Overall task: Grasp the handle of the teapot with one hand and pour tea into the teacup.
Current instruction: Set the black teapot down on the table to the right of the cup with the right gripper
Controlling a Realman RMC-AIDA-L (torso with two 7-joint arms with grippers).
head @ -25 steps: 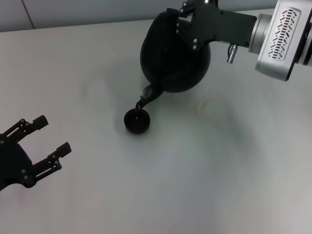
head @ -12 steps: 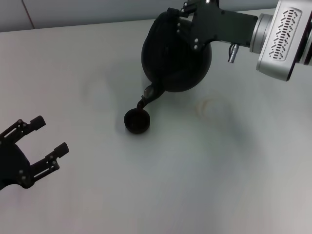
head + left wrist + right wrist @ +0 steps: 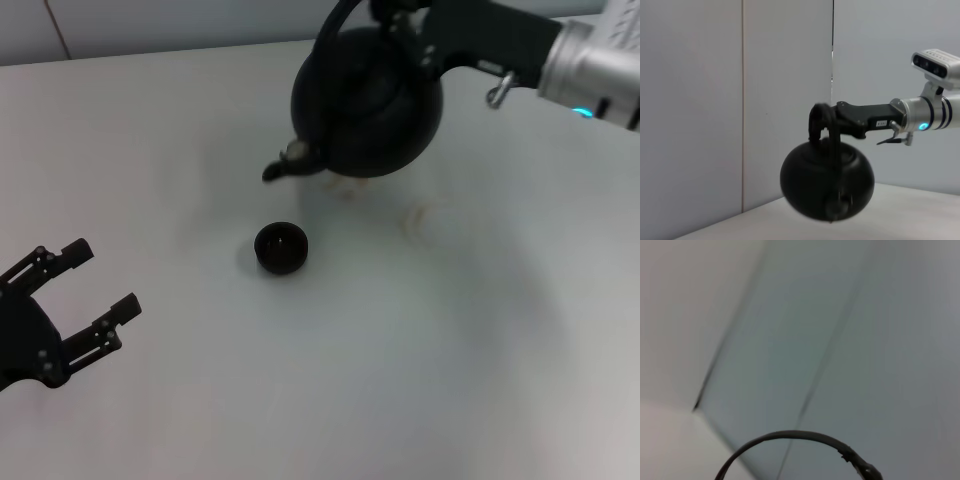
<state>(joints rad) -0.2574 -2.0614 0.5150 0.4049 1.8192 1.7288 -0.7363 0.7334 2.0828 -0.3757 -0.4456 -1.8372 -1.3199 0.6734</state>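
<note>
The teapot [image 3: 366, 104] hangs below my right pincer [image 3: 392, 22], clamped on its handle [image 3: 330, 30], looking heavy and rigid, likely to swing, spout behind the cup [image 3: 280, 247]; my left pincer [image 3: 75, 298] idles wide.

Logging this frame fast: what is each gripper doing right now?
Left gripper: open, holding nothing, low at the robot's left.
Right gripper: shut on the arched black handle of the round matte-black teapot, held above the table.
</note>
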